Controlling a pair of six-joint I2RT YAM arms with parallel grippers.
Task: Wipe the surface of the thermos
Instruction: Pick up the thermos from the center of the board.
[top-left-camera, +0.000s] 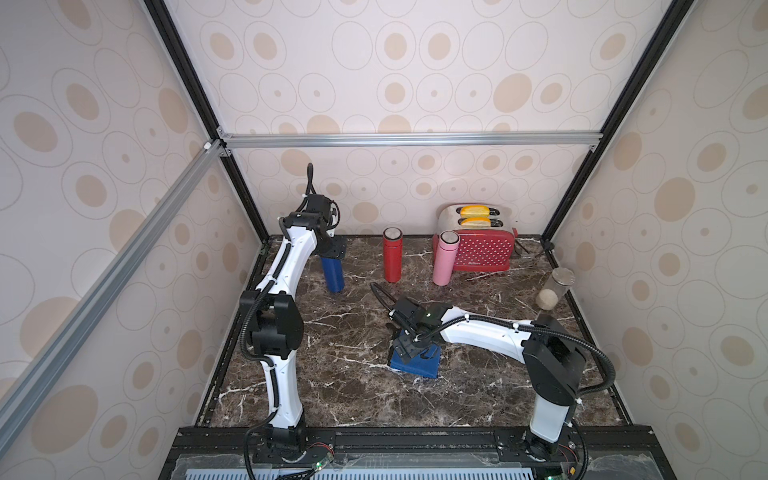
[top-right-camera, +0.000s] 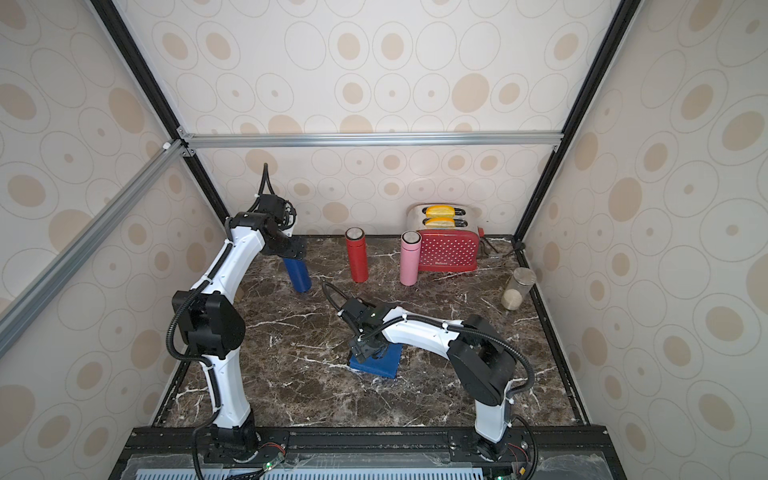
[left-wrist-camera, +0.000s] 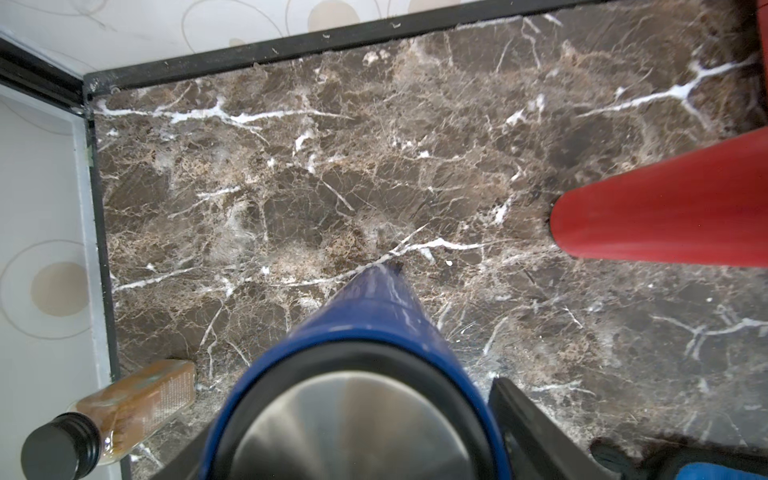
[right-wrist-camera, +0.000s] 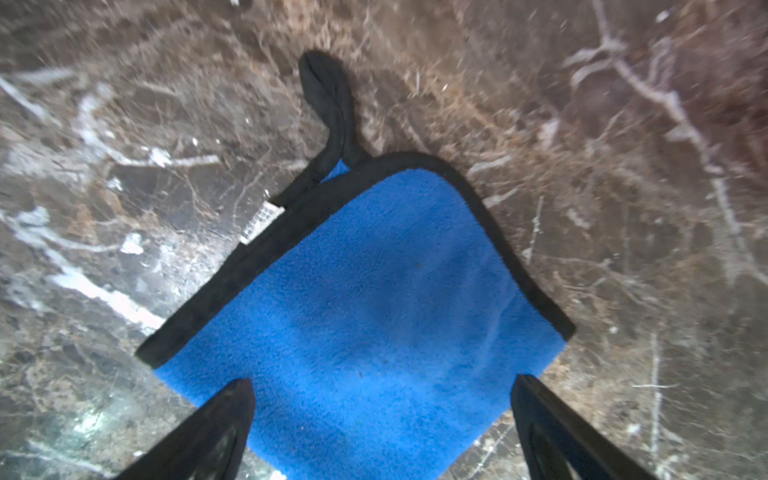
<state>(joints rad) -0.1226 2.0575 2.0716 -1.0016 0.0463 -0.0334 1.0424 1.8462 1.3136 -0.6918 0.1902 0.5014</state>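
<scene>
The blue thermos (top-left-camera: 334, 276) stands upright near the table's (top-left-camera: 353, 395) back left corner, its cap under the left gripper (top-left-camera: 331, 257). Whether the jaws press it cannot be told. A spice bottle (left-wrist-camera: 137, 407) stands beside it, and the red thermos (top-left-camera: 392, 257) is near. Mid-table, the right gripper's (right-wrist-camera: 382, 380) jaws spread over the blue cloth (right-wrist-camera: 374, 291).

Stock on table, by count:
- 3 thermoses, upright: blue thermos (top-left-camera: 333, 275) at 11 o'clock, red thermos (top-left-camera: 392, 258) at 12, pink thermos (top-left-camera: 443, 262) at 1.
- 1 toaster (top-left-camera: 485, 250) at 1 o'clock, with 2 bread slices (top-left-camera: 474, 210) in slots.
- 1 glass jar (top-left-camera: 555, 289) at 2 o'clock.
- 1 spice bottle (left-wrist-camera: 129, 409).
- 1 blue cloth (top-left-camera: 417, 367), centre.
- 2 robot arms: left arm (top-left-camera: 277, 274), right arm (top-left-camera: 484, 334).
</scene>
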